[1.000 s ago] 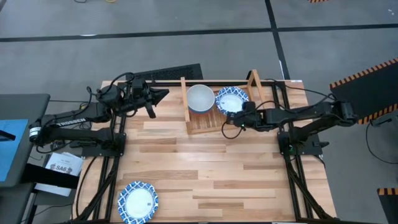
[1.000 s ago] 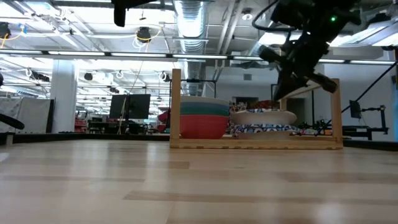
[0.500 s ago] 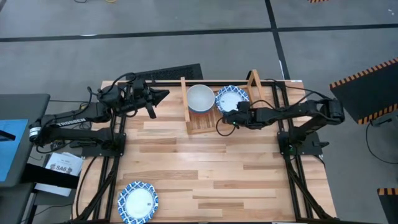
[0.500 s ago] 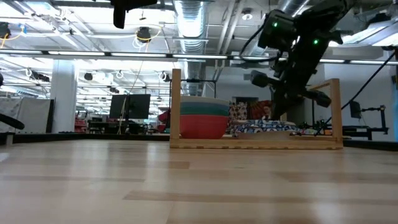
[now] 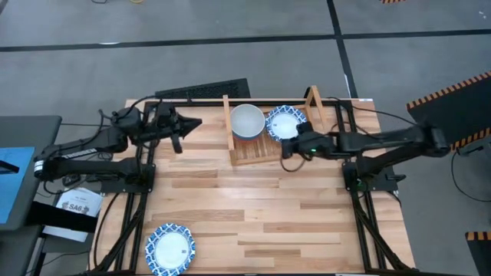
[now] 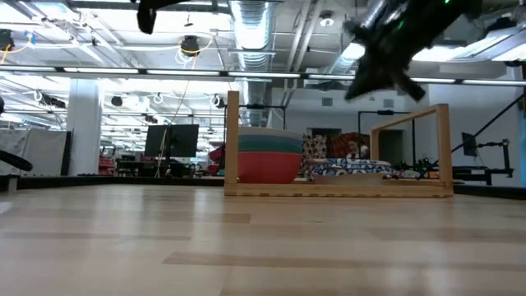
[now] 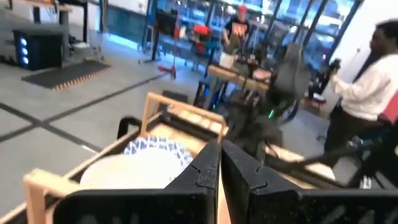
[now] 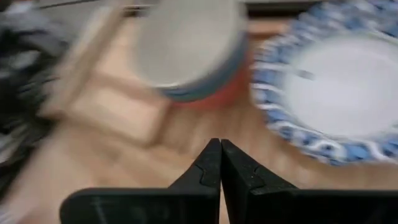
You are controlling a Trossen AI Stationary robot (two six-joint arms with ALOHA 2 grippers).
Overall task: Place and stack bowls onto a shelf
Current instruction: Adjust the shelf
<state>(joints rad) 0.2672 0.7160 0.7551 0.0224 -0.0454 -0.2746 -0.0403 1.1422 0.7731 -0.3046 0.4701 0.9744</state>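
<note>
The shelf [image 5: 268,126] is a rectangular rack of light-wood slats with upright side posts, standing at the far edge of the table [image 5: 253,207]. It holds two stacks of round, shallow bowls side by side. The left stack [image 5: 248,121] shows an off-white bowl on top from above; in the low view its layers read off-white, green, then red [image 6: 268,167] at the base, with smooth plain walls. The right stack [image 5: 285,122] is topped by a white bowl with a blue patterned rim; in the low view it sits lower than the left stack [image 6: 349,168].

One more blue-rimmed bowl [image 5: 170,248] lies alone near the front left corner of the table, well apart from the shelf.

The right gripper [image 5: 287,149] is raised just in front of the shelf's right half, below the patterned stack in the high view. Its fingers [image 8: 211,163] are pressed together with nothing between them. The left gripper [image 5: 198,121] hangs above the far left part of the table, pointing toward the shelf, fingers [image 7: 209,163] likewise pressed together and empty.

The table surface is planked light wood in mixed tones, carried on a dark metal frame. The floor around it is grey with dark lines. Behind the table the low view shows a hall with exposed ceiling ducts and strip lighting; the left wrist view shows a person in a white top [image 7: 367,93] at the edge of the room.
</note>
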